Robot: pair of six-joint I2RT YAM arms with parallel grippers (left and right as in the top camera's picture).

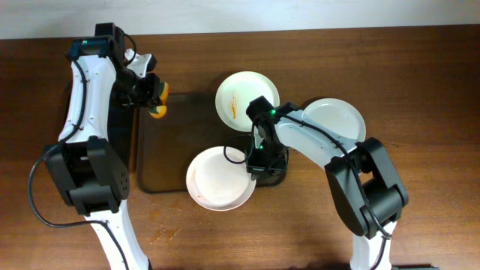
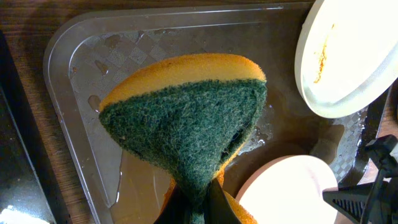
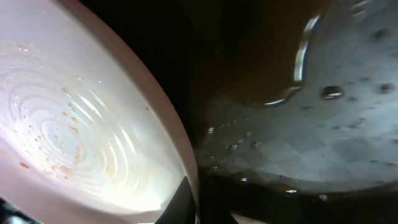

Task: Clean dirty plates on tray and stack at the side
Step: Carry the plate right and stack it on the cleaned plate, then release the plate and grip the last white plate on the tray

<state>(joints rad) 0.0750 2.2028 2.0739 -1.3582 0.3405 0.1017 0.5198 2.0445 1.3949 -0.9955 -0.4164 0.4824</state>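
Your near plate (image 1: 217, 180) overhangs the tray (image 1: 169, 146) toward the front edge of the table (image 1: 435, 82), faintly speckled; your right gripper (image 1: 257, 159) pinches its rim, probably to move it; your left gripper (image 1: 148, 91) clamps the sponge (image 1: 157, 101), scourer side up, above the tray's far-left corner; a stained plate (image 1: 244, 94) lies toward the far edge, a clean plate (image 1: 335, 120) rightward; I judge the sponge's path unobstructed.

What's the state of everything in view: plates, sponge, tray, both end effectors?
top plate: on tray, orange smear, dirty.
lower plate: faint specks, rim gripped, overhangs tray's near edge.
side plate: off tray, right side, looks clean.
sponge: held over tray, green scrub face showing.
tray: wet, droplets.
left end effector: shut on sponge.
right end effector: shut on lower plate.
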